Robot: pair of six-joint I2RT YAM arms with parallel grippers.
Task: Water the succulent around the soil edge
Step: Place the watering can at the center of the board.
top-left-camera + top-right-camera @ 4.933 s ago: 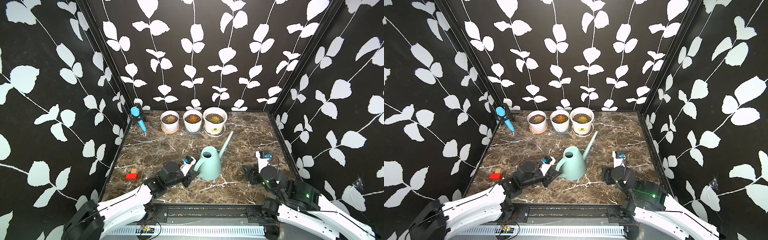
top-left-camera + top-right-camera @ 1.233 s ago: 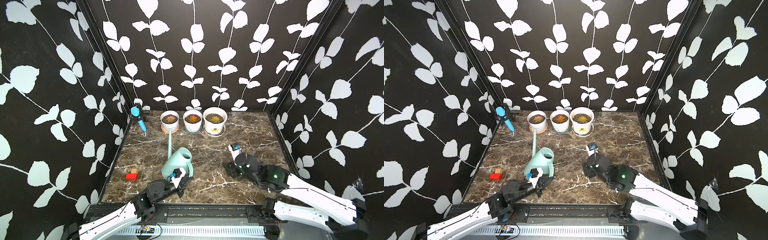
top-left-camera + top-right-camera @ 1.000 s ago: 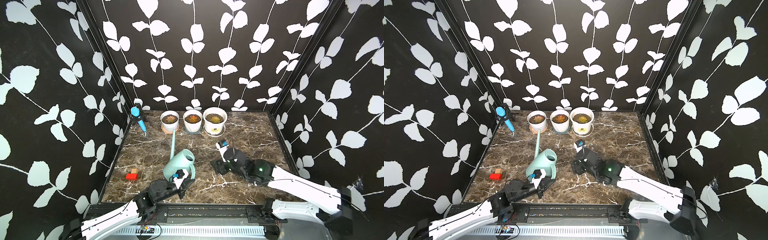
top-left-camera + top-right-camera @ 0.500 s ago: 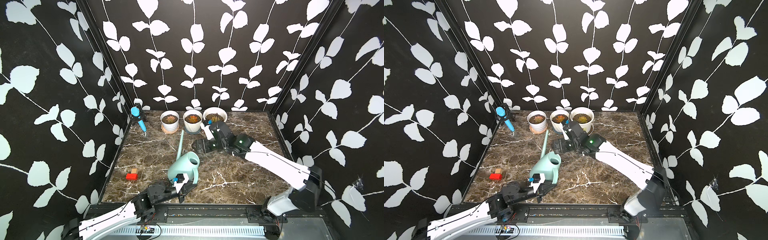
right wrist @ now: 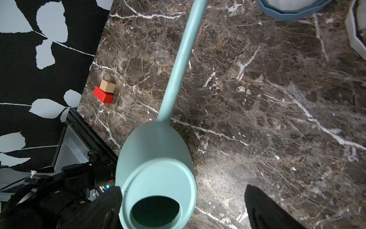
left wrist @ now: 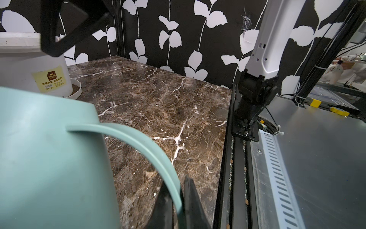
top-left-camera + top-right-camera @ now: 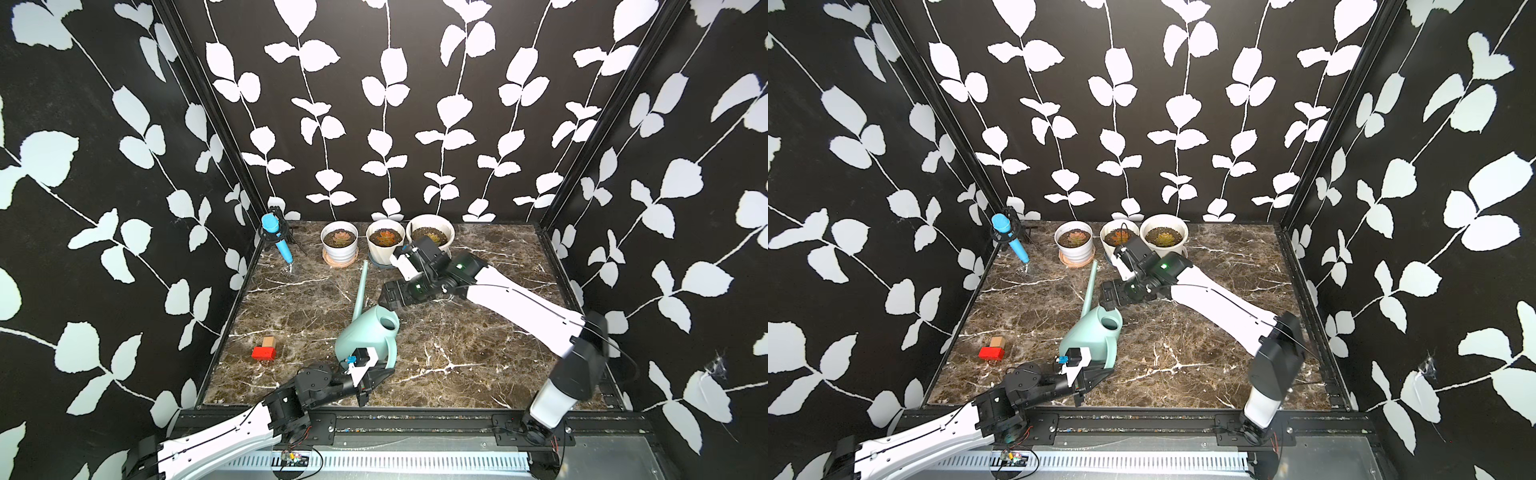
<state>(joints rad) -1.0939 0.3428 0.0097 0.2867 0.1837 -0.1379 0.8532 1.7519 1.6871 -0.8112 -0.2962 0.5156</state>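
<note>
**Watering can [image 7: 368, 332] pinched by the handle, spout aiming at the pots**

The left gripper [image 7: 376, 370] is squeezing the thin handle [image 6: 138, 142], jaws pressed almost together on it. The can is tilting, its long spout [image 7: 360, 286] running straight away from those jaws toward the row of succulent pots [image 7: 385, 243]. The right gripper [image 7: 392, 297] is hanging nearer the pots, jaws spread wide around the can's top, gripping nothing. I'm guessing the left arm pours.

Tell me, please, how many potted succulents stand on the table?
3, in a row at the back of the table: left pot on a tan saucer, middle pot on a blue saucer, right pot beside it. None seems hidden.
</note>
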